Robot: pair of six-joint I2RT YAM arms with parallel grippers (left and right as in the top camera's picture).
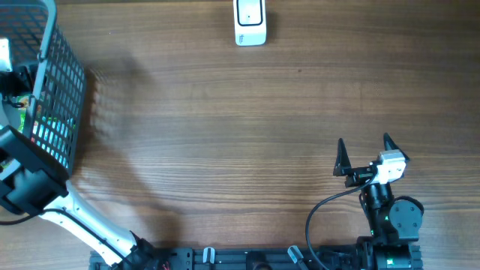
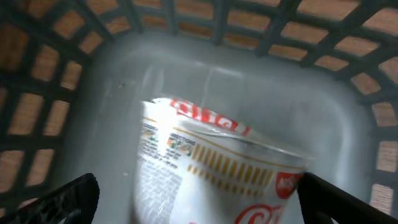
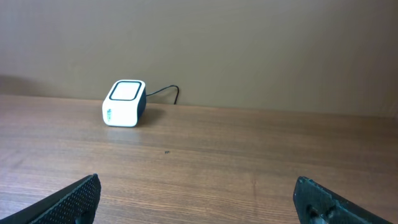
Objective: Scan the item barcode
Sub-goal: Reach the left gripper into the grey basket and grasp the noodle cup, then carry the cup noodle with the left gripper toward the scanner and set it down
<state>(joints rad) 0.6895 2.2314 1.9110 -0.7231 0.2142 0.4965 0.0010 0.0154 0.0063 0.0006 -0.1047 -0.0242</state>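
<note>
Here the cup noodle (image 2: 205,168) lies on its side on the grey floor of the basket (image 2: 37,93). Its white wall, with a band of gold bars and red lettering, is turned up toward the left wrist camera. That picture is blurred, and no barcode can be made out on the cup. The left gripper (image 2: 198,198) hangs inside the basket, directly above the cup. Its two dark fingers (image 2: 68,199) are spread wide, one at each side of the cup, and whether either touches it cannot be told. From overhead the basket is a dark mesh tub at the left edge of the table (image 1: 225,135). The left arm (image 1: 82,225) reaches from the table's near edge over the basket's near end, and the gripper shows in part beyond its black wrist. Only specks of colour show through the mesh.

The barcode scanner (image 1: 250,21) is a small white box with a dark side and a pale window on top. It stands upright, well apart from the basket, off to the basket's right at the far edge of the table. Its thin black cable (image 3: 165,91) curls away behind it toward the wall (image 3: 249,43). The right gripper (image 1: 364,146) sits farther from the basket than the scanner does, near the table's near edge. Its fingers are spread wide, holding nothing, with bare wood between them.
</note>
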